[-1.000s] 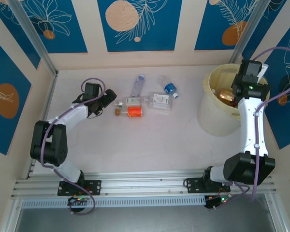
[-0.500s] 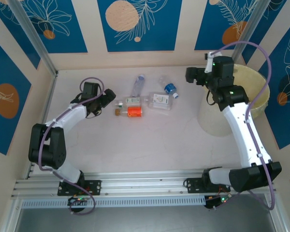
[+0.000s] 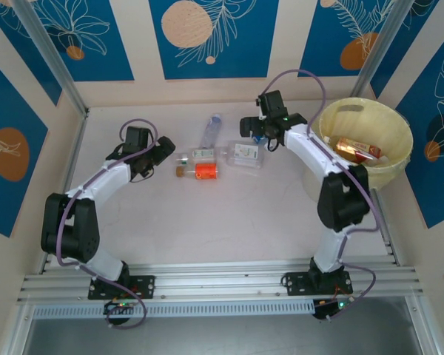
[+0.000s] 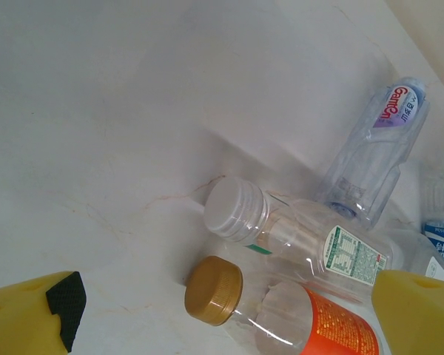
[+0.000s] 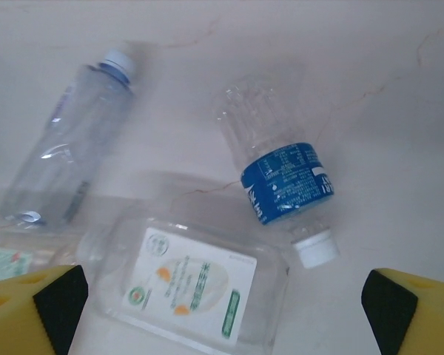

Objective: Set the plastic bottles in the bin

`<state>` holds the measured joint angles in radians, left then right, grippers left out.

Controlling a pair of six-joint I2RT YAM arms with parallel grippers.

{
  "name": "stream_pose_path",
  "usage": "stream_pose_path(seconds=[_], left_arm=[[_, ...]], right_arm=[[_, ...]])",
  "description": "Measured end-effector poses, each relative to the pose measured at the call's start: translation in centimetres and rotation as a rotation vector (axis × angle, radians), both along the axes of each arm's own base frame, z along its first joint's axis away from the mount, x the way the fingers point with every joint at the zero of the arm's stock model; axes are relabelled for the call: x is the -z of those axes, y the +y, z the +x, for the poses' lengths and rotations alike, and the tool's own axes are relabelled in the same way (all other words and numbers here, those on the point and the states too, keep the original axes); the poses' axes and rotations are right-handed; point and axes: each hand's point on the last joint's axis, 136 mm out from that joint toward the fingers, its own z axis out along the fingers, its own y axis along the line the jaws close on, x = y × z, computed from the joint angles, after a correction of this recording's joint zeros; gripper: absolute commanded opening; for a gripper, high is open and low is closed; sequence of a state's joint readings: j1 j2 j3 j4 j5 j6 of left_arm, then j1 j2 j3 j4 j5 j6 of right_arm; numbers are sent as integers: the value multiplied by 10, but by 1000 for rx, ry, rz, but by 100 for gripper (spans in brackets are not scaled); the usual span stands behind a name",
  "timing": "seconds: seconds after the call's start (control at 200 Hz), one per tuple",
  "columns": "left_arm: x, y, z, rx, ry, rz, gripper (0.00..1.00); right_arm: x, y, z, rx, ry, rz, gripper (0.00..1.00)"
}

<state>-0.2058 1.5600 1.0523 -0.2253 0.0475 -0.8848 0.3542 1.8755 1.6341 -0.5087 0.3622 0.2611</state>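
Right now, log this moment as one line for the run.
left gripper: open, near gold-capped bottle | right gripper: open, over blue-label bottle | bin: copper-red bottles inside | table: five loose bottles

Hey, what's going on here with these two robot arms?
They're moving plastic bottles into the bin. The right hand hovers open over a blue-label bottle, and the left hand sits open beside an orange-label bottle. Neither holds anything. Some bottles already lie in the bin.

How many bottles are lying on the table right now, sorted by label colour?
Orange-label bottle: 1
Blue-label bottle: 1
White-label bottles: 2, the round bottle and the flat bottle
Purple-lettered tall bottle: 1
Total: 5
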Motion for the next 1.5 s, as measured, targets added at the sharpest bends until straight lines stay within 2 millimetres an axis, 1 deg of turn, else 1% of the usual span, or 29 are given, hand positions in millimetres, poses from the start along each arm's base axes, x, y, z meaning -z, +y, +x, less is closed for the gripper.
stream_pose_path(seconds=[0.105,0.195,0.28,0.33,0.41,0.48,0.68,0.75,0.835,0.91,1.015,1.08,1.21,1.29,1.385,1.42,1.5], left_arm=[[1,1,-1,-3,4,1,100],[3,3,-1,-7,6,2,100],[4,5,-2,-10,10,6,100],[6,7,-4,-13,12,11,100],[8,11,-8,-25,15,22,100],[10,14,-10,-32,18,27,100],[10,17,-10,-41,19,28,100],[11,17,-9,-41,20,28,100],[11,18,-9,-42,20,28,100],[11,18,-9,-43,20,28,100],[11,18,-9,-44,20,28,100],[11,18,-9,-43,20,26,100],[11,17,-10,-39,21,23,100],[11,17,-10,-40,21,23,100],[11,17,-9,-40,21,23,100],[11,17,-9,-40,21,22,100],[11,17,-9,-37,22,18,100]], right_arm=[[28,1,32,9,31,-24,97],[50,-4,62,5,49,-34,98],[70,-13,81,-2,77,-46,99],[79,-17,88,-17,97,-55,99],[93,-23,95,-49,133,-71,99],[103,-24,96,-83,161,-86,99],[131,-6,87,-174,232,-131,97],[137,-2,88,-181,243,-142,96],[145,0,92,-182,249,-160,92],[148,0,95,-182,258,-170,87],[150,-1,100,-179,259,-181,68],[149,-2,100,-176,258,-189,60],[147,-5,98,-171,249,-197,54],[146,-9,84,-173,266,-201,51],[134,-11,69,-181,258,-204,50],[126,-11,65,-182,245,-202,49],[98,-9,59,-188,183,-195,47]])
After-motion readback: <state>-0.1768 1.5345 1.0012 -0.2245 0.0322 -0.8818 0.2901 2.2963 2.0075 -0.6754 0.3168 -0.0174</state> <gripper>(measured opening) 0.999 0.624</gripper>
